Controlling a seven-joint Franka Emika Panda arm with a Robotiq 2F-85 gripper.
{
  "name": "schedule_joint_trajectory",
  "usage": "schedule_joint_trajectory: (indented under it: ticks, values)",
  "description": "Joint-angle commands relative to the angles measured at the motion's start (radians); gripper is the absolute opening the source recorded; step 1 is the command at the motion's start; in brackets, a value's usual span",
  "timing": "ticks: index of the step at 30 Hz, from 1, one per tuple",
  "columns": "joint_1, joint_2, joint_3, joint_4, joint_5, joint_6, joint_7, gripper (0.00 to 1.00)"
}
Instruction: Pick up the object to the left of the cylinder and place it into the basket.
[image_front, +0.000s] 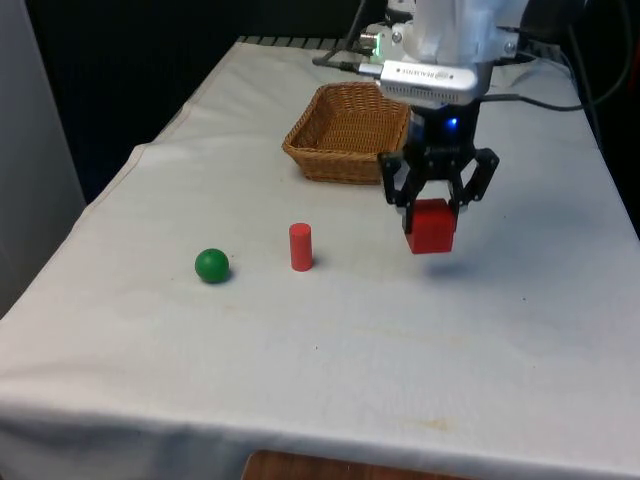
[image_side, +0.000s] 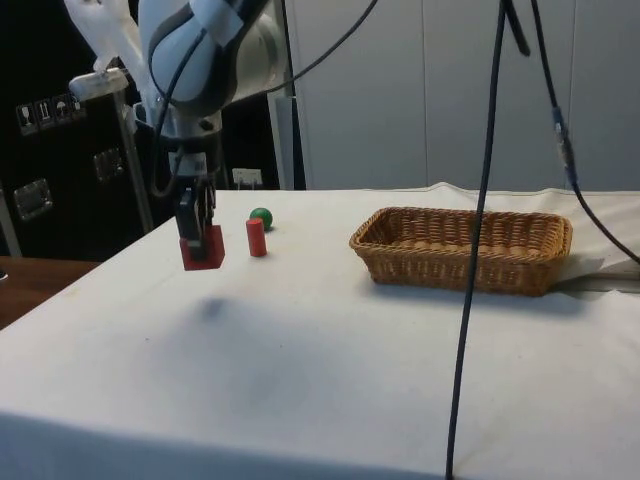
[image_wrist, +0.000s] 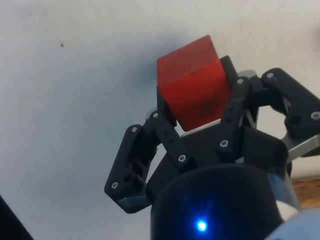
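Observation:
My gripper (image_front: 434, 206) is shut on a red cube (image_front: 431, 228) and holds it above the cloth, to the front view's right of the red cylinder (image_front: 300, 246). The side view has the red cube (image_side: 203, 250) hanging clear of the table, its shadow below it, with my gripper (image_side: 198, 218) above. From the wrist, the red cube (image_wrist: 194, 89) sits pinched between the black fingers (image_wrist: 165, 131). A green ball (image_front: 211, 265) lies on the cloth at the cylinder's left in the front view. The wicker basket (image_front: 306, 150) stands behind, nothing in it.
A white cloth covers the table (image_front: 500, 330). Black cables (image_side: 487, 200) hang down in front of the basket (image_side: 465, 272) in the side view. A wooden surface (image_side: 25, 285) lies beyond the table's edge.

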Motion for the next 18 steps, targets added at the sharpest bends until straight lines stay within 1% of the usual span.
schedule_joint_trajectory:
  ticks: [1, 8, 9, 10, 12, 13, 15, 17, 18]
  values:
    - [0.012, -0.023, -0.011, -0.025, -0.016, 0.008, 0.004, 0.01]
    - [0.014, -0.094, -0.01, -0.091, -0.052, 0.018, 0.0, 0.01]
    - [0.006, -0.084, -0.001, -0.078, -0.043, 0.006, -0.001, 0.01]
    - [0.014, -0.102, -0.01, -0.1, -0.056, 0.019, -0.001, 0.01]
    - [0.014, -0.118, -0.01, -0.115, -0.065, 0.022, -0.002, 0.01]
    - [0.014, -0.134, -0.011, -0.133, -0.073, 0.025, -0.004, 0.01]
    - [0.014, -0.141, -0.011, -0.141, -0.076, 0.027, -0.006, 0.01]
    - [0.016, -0.164, -0.012, -0.166, -0.088, 0.032, -0.009, 0.01]
    - [0.007, -0.157, -0.004, -0.154, -0.078, 0.016, -0.012, 0.01]
